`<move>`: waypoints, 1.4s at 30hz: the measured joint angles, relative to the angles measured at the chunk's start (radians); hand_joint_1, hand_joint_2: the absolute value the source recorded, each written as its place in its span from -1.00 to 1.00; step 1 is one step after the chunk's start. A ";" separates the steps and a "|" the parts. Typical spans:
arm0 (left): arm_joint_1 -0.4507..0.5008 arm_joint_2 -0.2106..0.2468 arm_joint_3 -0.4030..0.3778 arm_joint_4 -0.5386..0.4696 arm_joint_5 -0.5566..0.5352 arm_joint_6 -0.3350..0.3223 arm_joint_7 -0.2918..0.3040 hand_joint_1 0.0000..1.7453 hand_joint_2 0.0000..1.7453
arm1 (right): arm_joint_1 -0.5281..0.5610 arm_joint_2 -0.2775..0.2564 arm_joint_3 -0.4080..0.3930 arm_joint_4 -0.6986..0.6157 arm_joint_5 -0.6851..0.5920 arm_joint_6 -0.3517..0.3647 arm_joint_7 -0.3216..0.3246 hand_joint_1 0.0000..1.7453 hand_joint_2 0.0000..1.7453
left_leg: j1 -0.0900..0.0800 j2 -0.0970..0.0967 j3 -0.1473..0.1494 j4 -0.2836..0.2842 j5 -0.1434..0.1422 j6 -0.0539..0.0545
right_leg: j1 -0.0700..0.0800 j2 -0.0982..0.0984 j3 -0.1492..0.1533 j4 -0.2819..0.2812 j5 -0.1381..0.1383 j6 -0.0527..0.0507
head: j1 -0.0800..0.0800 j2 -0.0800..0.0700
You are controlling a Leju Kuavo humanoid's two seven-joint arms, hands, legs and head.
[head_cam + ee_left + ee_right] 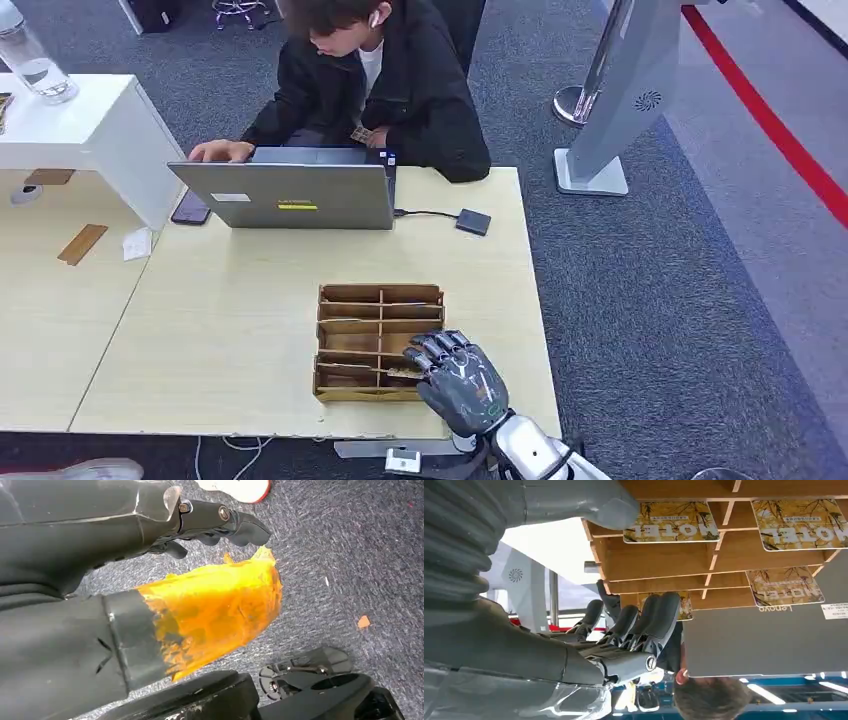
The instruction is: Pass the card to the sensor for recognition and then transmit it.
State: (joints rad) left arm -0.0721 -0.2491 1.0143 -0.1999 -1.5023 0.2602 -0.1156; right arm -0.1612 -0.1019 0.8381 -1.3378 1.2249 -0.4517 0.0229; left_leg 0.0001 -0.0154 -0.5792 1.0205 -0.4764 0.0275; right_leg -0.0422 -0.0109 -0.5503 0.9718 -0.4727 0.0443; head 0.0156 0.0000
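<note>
The right hand [462,378] is positioned at the near right corner of the wooden card tray [380,342], back of the hand facing up, with its fingers [436,350] extended over the tray's near right compartments. In the right wrist view the fingers are apart and slightly curled, and the thumb [574,502] stands separate from them; a hotel card stands between thumb and fingers, not yet gripped, so the hand holds nothing. The fingertips lie at the tray's edge, just beside the hotel cards [671,521], which stand upright in their compartments with printed faces showing. One card [784,586] occupies a compartment farther from the hand, and another [800,524] stands in the adjacent row. Whether the fingertips contact any card cannot be determined. The tray sits on the light wooden table [220,330], toward its near right side. On the far side of the table stands an open laptop [290,195], with a dark phone [190,208] to its left and a small dark device [473,221] on a cable to its right. A person [380,80] in a dark jacket sits behind the laptop. The left hand [165,550] hangs over grey carpet [360,555], its thumb wrapped in orange tape [215,610]; its dark fingers are partly hidden, so its state cannot be determined.
</note>
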 joint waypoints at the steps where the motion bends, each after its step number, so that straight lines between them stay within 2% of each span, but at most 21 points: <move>1: 0.000 0.000 0.000 0.000 0.000 0.000 0.000 -1.00 -1.00 | 0.000 0.000 0.000 0.000 0.000 0.000 0.000 -0.24 1.00 | 0.000 0.000 0.000 0.000 0.000 0.000 | 0.000 0.000 0.000 0.000 0.000 0.000 | 0.000 0.000; 3: 0.000 0.000 0.000 0.000 0.000 0.000 0.000 -1.00 -1.00 | 0.000 0.000 0.000 0.000 0.000 0.000 0.000 -0.24 1.00 | 0.000 0.000 0.000 0.000 0.000 0.000 | 0.000 0.000 0.000 0.000 0.000 0.000 | 0.000 0.000; 5: 0.000 0.000 0.000 0.000 0.000 0.000 0.000 -1.00 -1.00 | 0.000 0.000 0.000 0.000 0.000 0.000 0.000 -0.04 1.00 | 0.000 0.000 0.000 0.000 0.000 0.000 | 0.000 0.000 0.000 0.000 0.000 0.000 | 0.000 0.000; 13: 0.000 0.000 0.000 0.000 0.000 0.000 0.000 -1.00 -1.00 | -0.001 0.002 0.000 0.000 -0.010 0.004 0.000 0.12 1.00 | 0.000 0.000 0.000 0.000 0.000 0.000 | 0.000 0.000 0.000 0.000 0.000 0.000 | 0.000 0.000; 15: 0.000 0.000 0.000 0.000 0.000 0.000 0.000 -1.00 -1.00 | -0.001 0.003 0.000 0.000 -0.010 0.004 0.000 0.34 1.00 | 0.000 0.000 0.000 0.000 0.000 0.000 | 0.000 0.000 0.000 0.000 0.000 0.000 | 0.000 0.000; 16: 0.000 0.000 0.000 0.000 0.000 0.000 0.000 -1.00 -1.00 | -0.001 0.005 0.000 0.000 -0.011 0.004 0.000 0.38 1.00 | 0.000 0.000 0.000 0.000 0.000 0.000 | 0.000 0.000 0.000 0.000 0.000 0.000 | 0.000 0.000; 22: 0.000 0.000 0.000 0.000 -0.002 0.000 0.000 -1.00 -1.00 | -0.002 0.006 0.000 0.000 -0.014 0.006 0.000 0.36 1.00 | 0.000 0.000 0.000 0.000 0.000 0.000 | 0.000 0.000 0.000 0.000 0.000 0.000 | 0.000 0.000; 26: 0.000 0.000 0.000 0.000 -0.003 0.000 0.000 -1.00 -1.00 | -0.003 0.006 0.000 0.000 -0.014 0.014 -0.002 0.48 1.00 | 0.000 0.000 0.000 0.000 0.000 0.000 | 0.000 0.000 0.000 0.000 0.000 0.000 | 0.000 0.000; 42: 0.000 0.000 -0.002 0.000 -0.004 -0.001 0.000 -1.00 -1.00 | -0.013 0.023 0.002 0.018 -0.029 0.035 -0.006 0.48 1.00 | 0.000 0.000 0.000 0.000 0.000 0.000 | 0.000 0.000 0.000 0.000 0.000 0.000 | 0.000 0.000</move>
State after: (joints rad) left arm -0.0722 -0.2487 1.0128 -0.1999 -1.5064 0.2594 -0.1160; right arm -0.1740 -0.0790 0.8404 -1.3199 1.1963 -0.4166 0.0172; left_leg 0.0001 -0.0154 -0.5792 1.0205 -0.4764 0.0276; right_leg -0.0422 -0.0109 -0.5504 0.9718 -0.4727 0.0443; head 0.0160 0.0000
